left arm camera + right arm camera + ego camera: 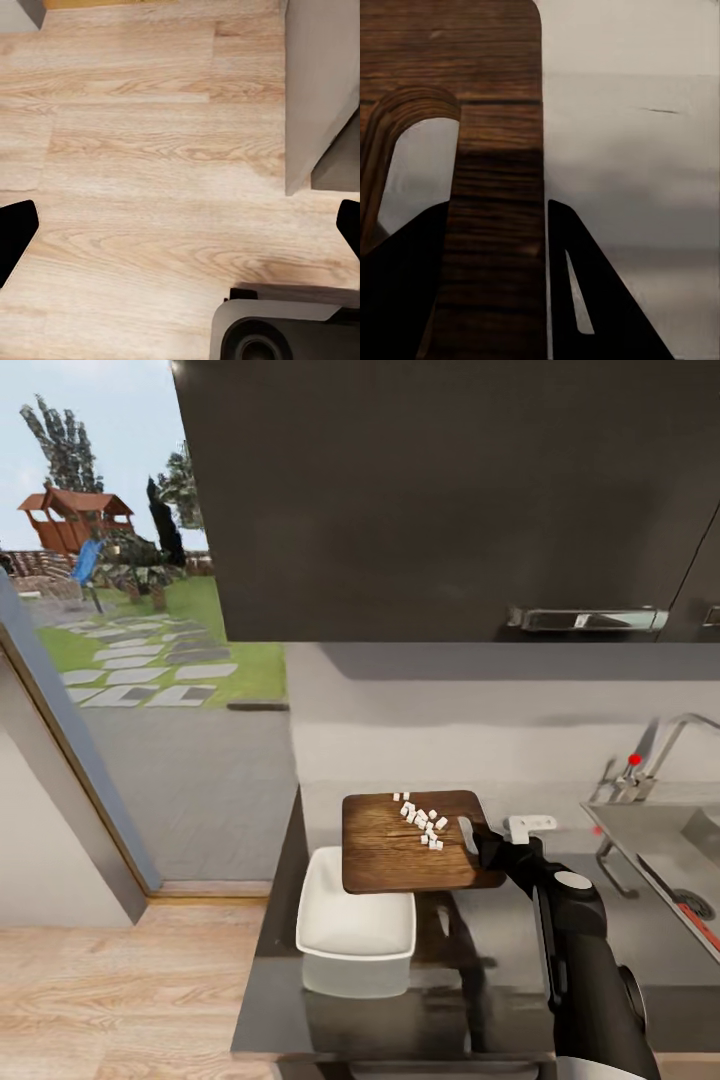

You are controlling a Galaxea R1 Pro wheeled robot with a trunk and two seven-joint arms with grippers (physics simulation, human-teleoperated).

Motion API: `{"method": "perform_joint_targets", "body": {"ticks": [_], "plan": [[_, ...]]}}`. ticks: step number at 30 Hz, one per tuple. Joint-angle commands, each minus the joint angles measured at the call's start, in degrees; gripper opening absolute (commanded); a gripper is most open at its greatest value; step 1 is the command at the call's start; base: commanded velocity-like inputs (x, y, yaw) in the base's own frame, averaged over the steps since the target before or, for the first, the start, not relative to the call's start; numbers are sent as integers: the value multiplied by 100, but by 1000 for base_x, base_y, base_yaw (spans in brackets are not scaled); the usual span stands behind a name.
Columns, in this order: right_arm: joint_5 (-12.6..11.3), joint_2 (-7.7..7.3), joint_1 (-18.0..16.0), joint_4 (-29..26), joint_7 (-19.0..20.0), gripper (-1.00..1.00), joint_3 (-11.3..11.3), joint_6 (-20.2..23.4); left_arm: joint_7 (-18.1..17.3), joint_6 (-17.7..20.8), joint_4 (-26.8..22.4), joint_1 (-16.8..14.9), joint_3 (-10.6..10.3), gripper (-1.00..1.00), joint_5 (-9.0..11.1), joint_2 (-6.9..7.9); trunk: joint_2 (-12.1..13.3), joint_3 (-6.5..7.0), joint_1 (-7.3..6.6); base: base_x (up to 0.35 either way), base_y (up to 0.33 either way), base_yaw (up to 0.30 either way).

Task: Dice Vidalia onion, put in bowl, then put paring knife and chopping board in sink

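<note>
The dark brown chopping board point(400, 850) hangs above the countertop point(490, 950), its near left part over the white bowl point(355, 945). Several small white cubes of diced Vidalia onion point(422, 823) lie on the board's far middle part. My right gripper point(477, 843) is shut on the board's edge by the slot handle; in the right wrist view the black fingers point(600, 300) clamp the wooden strip point(499, 187) beside the slot. My left gripper point(180, 225) is open, hanging over the wood floor. The paring knife lies in the sink.
The steel sink point(640, 830) with its tap and red knob point(634, 760) lies at the right. A small white object point(530, 825) sits on the counter behind my right gripper. Dark upper cabinets point(450, 500) hang overhead. A large window point(140, 660) opens at the left.
</note>
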Motion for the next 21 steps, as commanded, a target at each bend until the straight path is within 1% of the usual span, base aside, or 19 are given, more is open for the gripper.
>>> {"method": "perform_joint_targets", "body": {"ticks": [1, 5, 11, 16, 21], "plan": [[50, 7, -8, -10, 56, -100, -11, 15, 53, -2, -9, -3, -48, 100, 3, 3, -13, -3, 4, 0, 137, 0], [50, 7, -8, -10, 56, -100, -9, 8, 53, -1, -9, -3, -50, 100, 4, 3, -13, 24, 4, 0, 37, 0], [49, 7, -8, -18, 70, -100, -10, -3, 53, -2, -9, -3, -54, 100, 3, 3, -13, 29, 4, 0, 3, 0], [49, 7, -8, -18, 73, -100, -9, -170, 53, -1, -9, -3, -52, 100, 3, 3, -13, 29, 4, 0, 0, 0], [50, 7, -8, -18, 66, -100, -8, -202, 53, -4, -9, -3, -54, 100, 3, 3, -13, 29, 4, 0, 0, 0]]}}
